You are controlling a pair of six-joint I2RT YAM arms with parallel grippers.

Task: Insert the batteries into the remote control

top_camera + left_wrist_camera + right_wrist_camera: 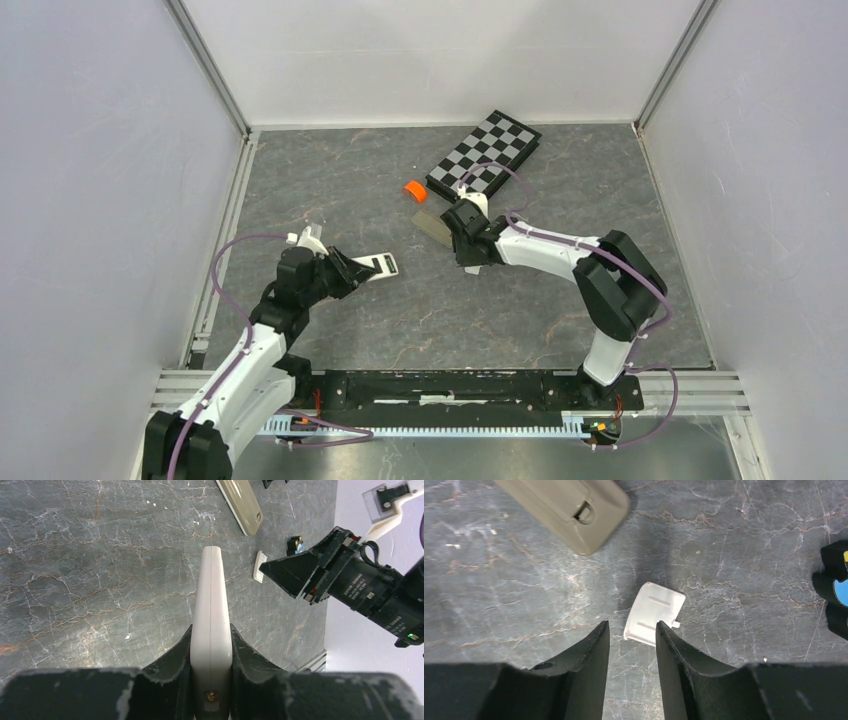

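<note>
My left gripper (pixel 211 628) is shut on a white remote (pixel 211 595), held well above the table; it also shows in the top view (pixel 377 266), sticking out to the right of that gripper (pixel 348 269). My right gripper (pixel 631 626) is open and empty, low over the table. A small white battery cover (pixel 654 611) lies flat just past its right fingertip (pixel 664 632). A beige remote (pixel 569 505) lies back up farther off, its cover latch showing. No batteries are in view.
A blue-and-black gadget (pixel 835 592) lies at the right edge of the right wrist view. An orange roll (pixel 414 189) and a folded chessboard (pixel 485 152) lie at the back. The right gripper's fingers (pixel 290 575) point toward the cover (pixel 260 566) in the left wrist view.
</note>
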